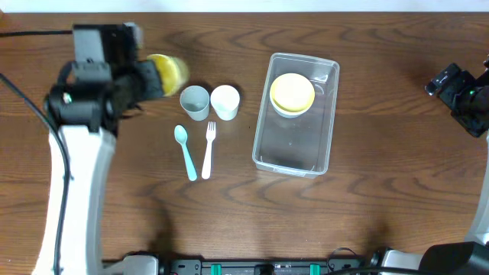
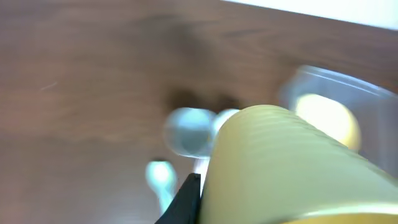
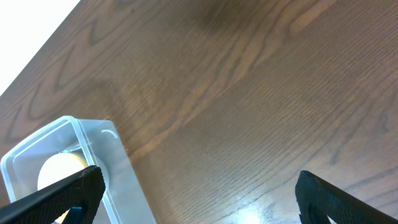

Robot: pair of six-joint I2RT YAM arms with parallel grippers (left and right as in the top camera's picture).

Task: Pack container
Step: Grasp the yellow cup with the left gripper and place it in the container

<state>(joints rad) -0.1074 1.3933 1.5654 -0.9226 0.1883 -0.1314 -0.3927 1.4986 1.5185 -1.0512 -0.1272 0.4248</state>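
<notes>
The clear container lies right of centre with a yellow bowl in its far end. It also shows in the right wrist view and, blurred, in the left wrist view. My left gripper is shut on a yellow cup held above the table at the left; the cup fills the lower right of the left wrist view. A blue cup, a white cup, a blue spoon and a white fork lie left of the container. My right gripper is open and empty at the far right.
The table's far edge runs along the top of the overhead view. Black cables lie at the far left.
</notes>
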